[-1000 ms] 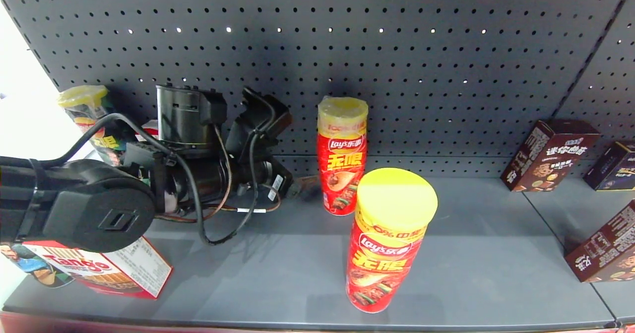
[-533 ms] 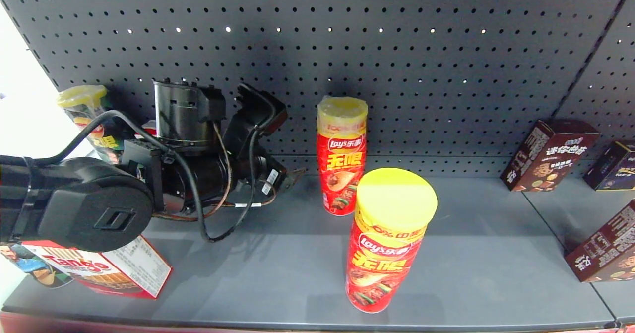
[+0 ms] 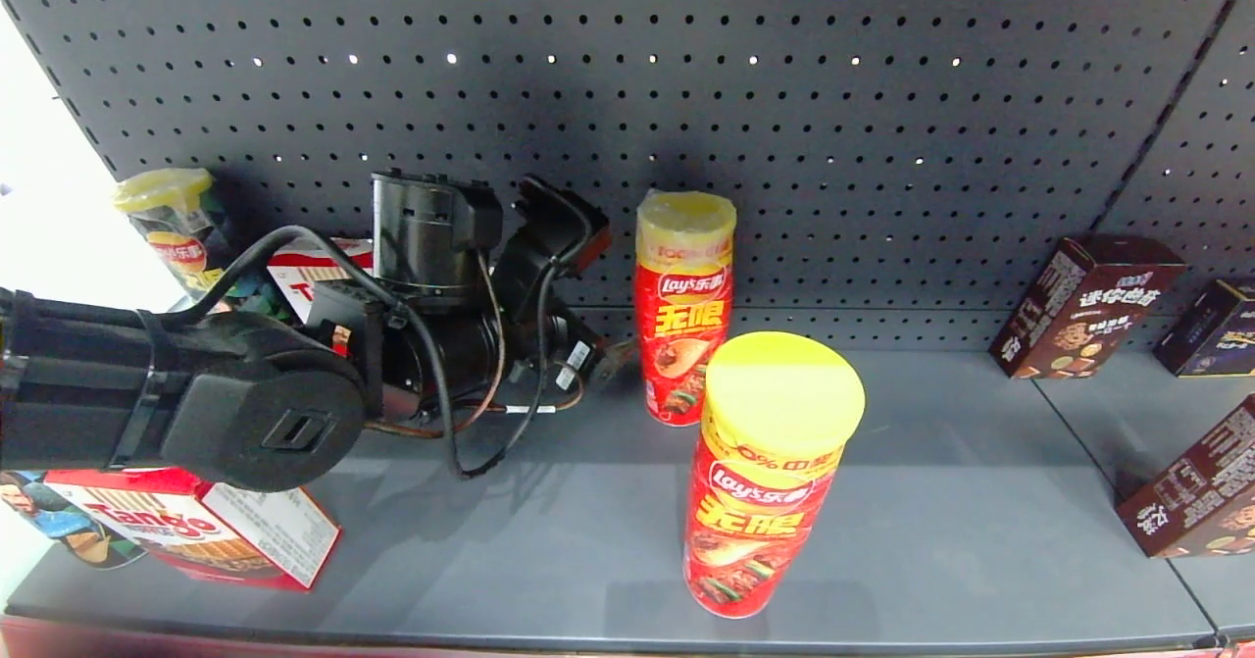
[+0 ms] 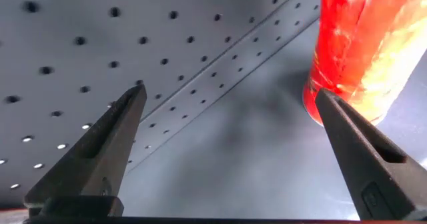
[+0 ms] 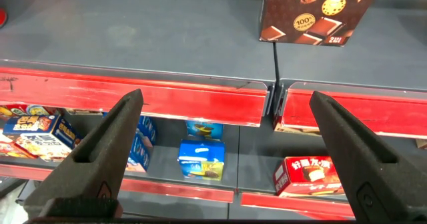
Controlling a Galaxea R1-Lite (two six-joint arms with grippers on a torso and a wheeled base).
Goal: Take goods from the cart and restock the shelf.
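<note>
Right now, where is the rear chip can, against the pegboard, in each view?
Head view: rear chip can stands centre, behind the front chip can.
Left wrist view: its red side, beside one finger of the open left gripper.
Right wrist view: faces a brown box and red-edged shelves instead.
Shared landmark: the pegboard.

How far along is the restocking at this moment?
Done: two red chip cans stand upright on the shelf, the back can by the pegboard, the front can near the edge. In hand: nothing; the left gripper sits beside the back can with jaws open and empty, the right gripper likewise open. Left: fetching more goods; how many remain cannot be judged.
</note>
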